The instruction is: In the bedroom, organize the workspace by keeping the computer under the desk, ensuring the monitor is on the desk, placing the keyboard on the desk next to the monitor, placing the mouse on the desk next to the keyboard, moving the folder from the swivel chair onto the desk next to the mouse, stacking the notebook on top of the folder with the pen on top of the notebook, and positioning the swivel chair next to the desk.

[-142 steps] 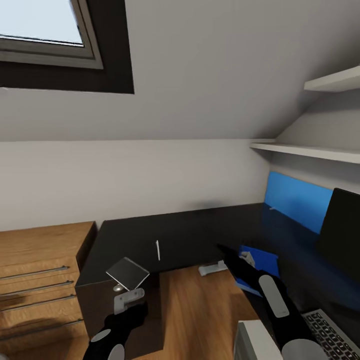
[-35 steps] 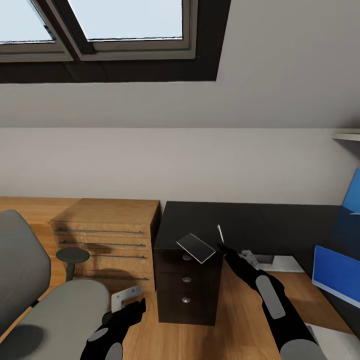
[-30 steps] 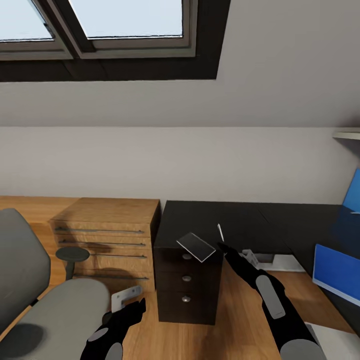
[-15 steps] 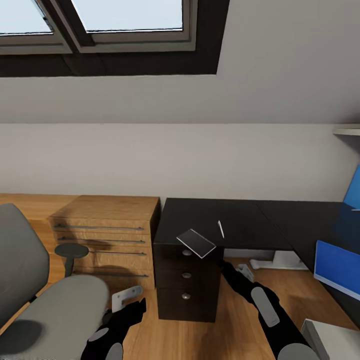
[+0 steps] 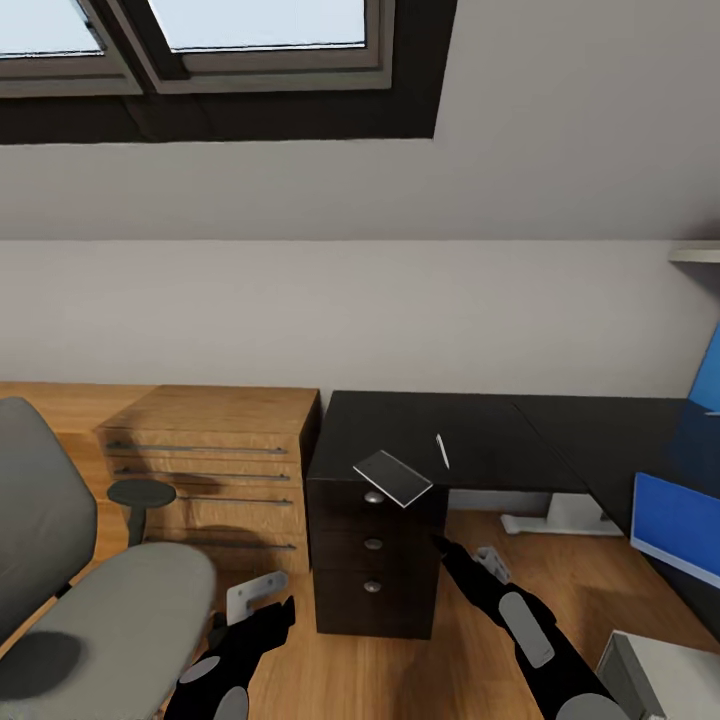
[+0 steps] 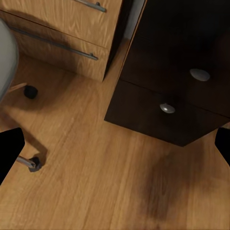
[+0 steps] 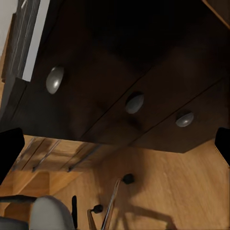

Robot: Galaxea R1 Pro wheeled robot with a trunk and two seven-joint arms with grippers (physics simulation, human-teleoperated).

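Head view first: my left jaws point(image 5: 262, 592) hang low over the wood floor point(image 5: 400, 670), spread apart with nothing between them, just off the front edge of the grey padded swivel chair point(image 5: 90, 610). My right jaws point(image 5: 490, 562) sit low too, spread and empty, in front of the black three-drawer unit with round silver knobs point(image 5: 372, 560) that carries one end of the long black-topped counter point(image 5: 470, 440). From my left wrist camera the dark fingertips point(image 6: 9, 153) stand wide at the picture's edges, with the drawer unit point(image 6: 167, 96) and two chair castors point(image 6: 34, 164) past them. My right wrist camera looks at the three silver knobs point(image 7: 134, 102) from close by, its fingertips point(image 7: 9, 153) wide apart as well. On the counter's near corner the thin dark grey notebook point(image 5: 392, 478) lies flat, partly overhanging the edge above the top drawer, and the thin pale pen point(image 5: 441, 451) lies just beside it, apart from it. A low light-wood cabinet point(image 5: 210, 470) stands against the drawer unit's side. Far right, the flat bright blue folder point(image 5: 675, 525) lies at the counter's edge.
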